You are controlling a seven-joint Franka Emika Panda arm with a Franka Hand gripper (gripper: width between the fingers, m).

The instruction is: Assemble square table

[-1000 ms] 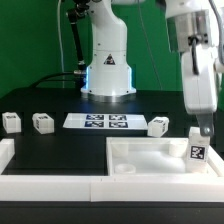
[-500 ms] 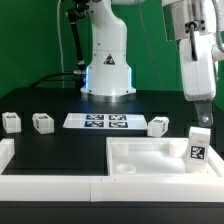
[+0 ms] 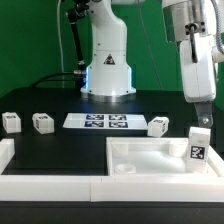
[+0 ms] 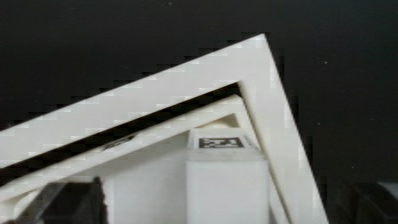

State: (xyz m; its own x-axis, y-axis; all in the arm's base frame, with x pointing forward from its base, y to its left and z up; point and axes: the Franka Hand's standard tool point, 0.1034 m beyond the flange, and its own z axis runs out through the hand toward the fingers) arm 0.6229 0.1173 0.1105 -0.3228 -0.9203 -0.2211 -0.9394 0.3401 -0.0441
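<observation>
Two-finger gripper, open, hangs over one white block leg upright in the white rimmed square slab; three other legs lie loose.

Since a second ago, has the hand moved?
Yes. The hand has risen, away from the upright leg standing in the tabletop's corner.

In the exterior view, an upright white tagged block leg blocks the large white rimmed plastic slab's 4 o'clock corner; toward 9 o'clock its hollow lies open.
</observation>
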